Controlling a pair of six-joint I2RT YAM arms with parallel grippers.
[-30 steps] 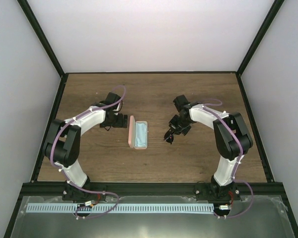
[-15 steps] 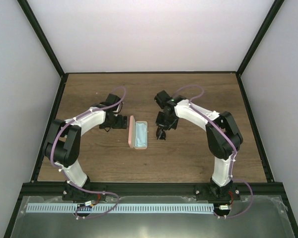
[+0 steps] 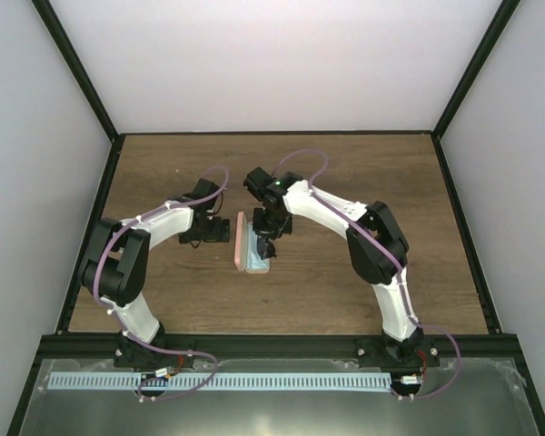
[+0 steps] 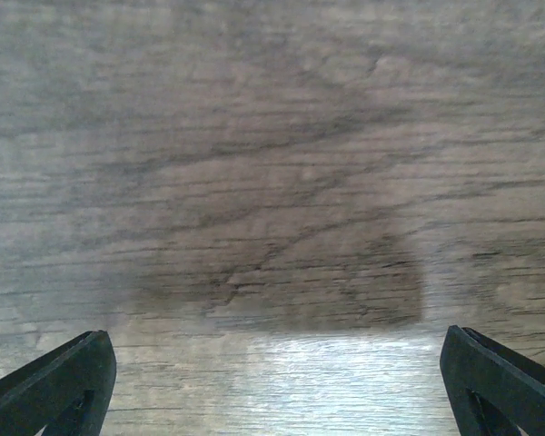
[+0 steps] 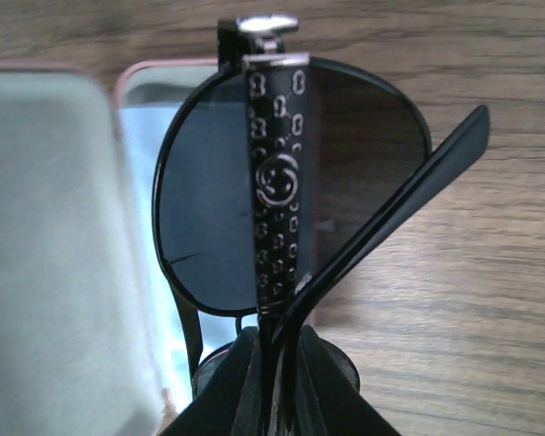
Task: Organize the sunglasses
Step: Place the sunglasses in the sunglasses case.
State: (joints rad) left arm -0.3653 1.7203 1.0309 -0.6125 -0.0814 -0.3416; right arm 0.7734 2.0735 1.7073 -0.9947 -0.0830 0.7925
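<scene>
My right end effector (image 5: 274, 363) clamps the sunglasses (image 5: 209, 209) by their thin temples over the edge of the open pink case (image 5: 54, 227) — the narrow hold may let them swivel, catching the rim instead of dropping inside.

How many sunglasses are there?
1. The sunglasses are pinched in the right end effector, over the open pink case. Another pair could be hidden under the right arm, but none shows.

- Sunglasses (image 5: 209, 209): black thin frame, dark rounded lenses, folded.
- Pose: upright over pink case (image 5: 141, 69) rim; patterned temple toward 12 o'clock, other toward 1 o'clock.
</scene>
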